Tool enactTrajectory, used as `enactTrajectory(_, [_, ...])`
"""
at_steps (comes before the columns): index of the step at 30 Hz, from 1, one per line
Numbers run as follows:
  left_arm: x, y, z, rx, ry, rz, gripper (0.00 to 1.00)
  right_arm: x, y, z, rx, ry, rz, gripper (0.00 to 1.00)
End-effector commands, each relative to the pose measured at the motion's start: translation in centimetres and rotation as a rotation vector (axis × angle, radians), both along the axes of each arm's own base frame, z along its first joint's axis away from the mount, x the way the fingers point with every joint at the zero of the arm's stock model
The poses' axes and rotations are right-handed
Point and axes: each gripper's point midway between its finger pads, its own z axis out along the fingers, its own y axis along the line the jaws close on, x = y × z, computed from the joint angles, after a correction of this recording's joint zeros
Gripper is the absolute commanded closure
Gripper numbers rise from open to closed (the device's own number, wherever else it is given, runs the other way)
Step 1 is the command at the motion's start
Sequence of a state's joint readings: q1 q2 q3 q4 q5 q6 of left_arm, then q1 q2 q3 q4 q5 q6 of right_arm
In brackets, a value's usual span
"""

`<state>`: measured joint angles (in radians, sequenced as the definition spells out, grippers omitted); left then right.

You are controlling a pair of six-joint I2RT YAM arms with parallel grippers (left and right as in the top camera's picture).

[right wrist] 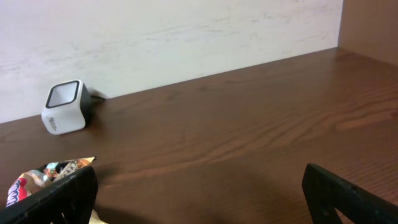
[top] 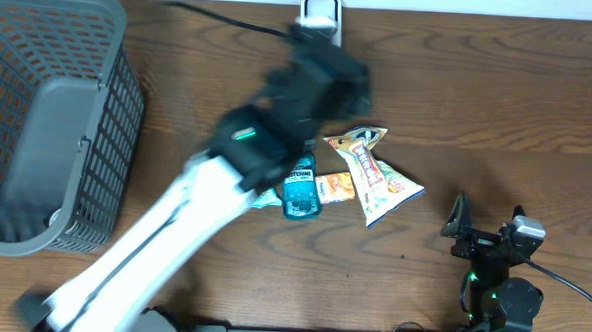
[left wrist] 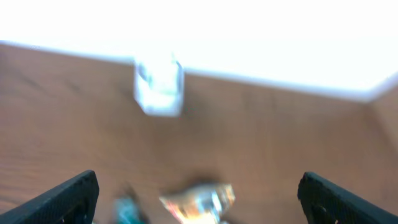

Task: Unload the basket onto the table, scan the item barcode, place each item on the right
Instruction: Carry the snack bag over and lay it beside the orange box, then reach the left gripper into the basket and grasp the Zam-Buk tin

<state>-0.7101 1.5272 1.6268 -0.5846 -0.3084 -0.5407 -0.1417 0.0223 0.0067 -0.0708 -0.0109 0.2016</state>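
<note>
Snack pkt (top: 374,174) and teal bottle (top: 301,189) are laid mid-table, in front of scanner (top: 321,14) at far edge, prob. for easy reach. Left gripper (left wrist: 198,198) and right gripper (right wrist: 199,193) are spread wide, nothing gripped.

From overhead the left arm (top: 267,135) is a smear whose dark upper end hides the lower part of the scanner (top: 321,7) and overlaps one edge of the teal bottle (top: 301,186); the basket (top: 128,119) runs off the left edge. The left wrist view is blurred all over, so the snack packet (left wrist: 199,200), cut by the bottom edge, shows no readable print. The right wrist view crops that packet at its lower left corner.
</note>
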Motion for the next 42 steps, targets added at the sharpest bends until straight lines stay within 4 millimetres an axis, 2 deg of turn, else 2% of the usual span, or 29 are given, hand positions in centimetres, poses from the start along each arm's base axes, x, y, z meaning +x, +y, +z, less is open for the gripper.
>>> enactTrajectory(1, [-0.6, 11.2, 8.0, 0.061, -0.220, 0.329, 0.02, 0.0, 0.1, -0.1, 0.007, 0.001, 0.002, 0.01])
enactTrajectory(4, [-2.4, 18.4, 11.4, 0.015, -0.284, 0.486, 0.02, 0.0, 0.1, -0.1, 0.007, 0.001, 0.002, 0.01])
enactTrajectory(7, [-5.3, 26.7, 11.9, -0.049, -0.278, 0.735, 0.02, 0.0, 0.1, -0.1, 0.007, 0.001, 0.002, 0.01])
enactTrajectory(9, [-7.9, 32.1, 10.7, -0.123, -0.241, 0.950, 0.02, 0.0, 0.1, -0.1, 0.007, 0.001, 0.002, 0.01])
enactTrajectory(11, [-10.5, 36.2, 9.0, -0.186, -0.191, 1.139, 0.02, 0.0, 0.1, -0.1, 0.007, 0.001, 0.002, 0.01])
enactTrajectory(13, [-12.5, 38.9, 7.3, -0.240, -0.138, 1.276, 0.02, 0.0, 0.1, -0.1, 0.007, 0.001, 0.002, 0.01])
enactTrajectory(15, [-13.9, 40.8, 5.2, -0.314, -0.068, 1.382, 0.02, 0.0, 0.1, -0.1, 0.007, 0.001, 0.002, 0.01])
enactTrajectory(19, [-15.0, 43.1, 1.6, -0.461, 0.063, 1.521, 0.02, 0.0, 0.1, -0.1, 0.007, 0.001, 0.002, 0.01])
enactTrajectory(22, [-14.2, 44.1, -0.2, -0.510, 0.135, 1.531, 0.02, 0.0, 0.1, -0.1, 0.007, 0.001, 0.002, 0.01])
enactTrajectory(30, [-12.6, 45.7, -5.6, -0.485, 0.340, 1.607, 0.02, 0.0, 0.1, -0.1, 0.007, 0.001, 0.002, 0.01])
enactTrajectory(32, [-13.2, 45.6, -7.8, -0.572, 0.409, 1.739, 0.02, 0.0, 0.1, -0.1, 0.007, 0.001, 0.002, 0.01])
enactTrajectory(35, [-15.2, 44.8, -11.4, -0.726, 0.519, 2.039, 0.02, 0.0, 0.1, -0.1, 0.007, 0.001, 0.002, 0.01])
enactTrajectory(37, [-15.6, 44.6, -13.1, -0.757, 0.573, 2.158, 0.02, 0.0, 0.1, -0.1, 0.007, 0.001, 0.002, 0.01])
enactTrajectory(42, [-14.8, 45.3, -17.1, -0.694, 0.704, 2.225, 0.02, 0.0, 0.1, -0.1, 0.007, 0.001, 0.002, 0.01])
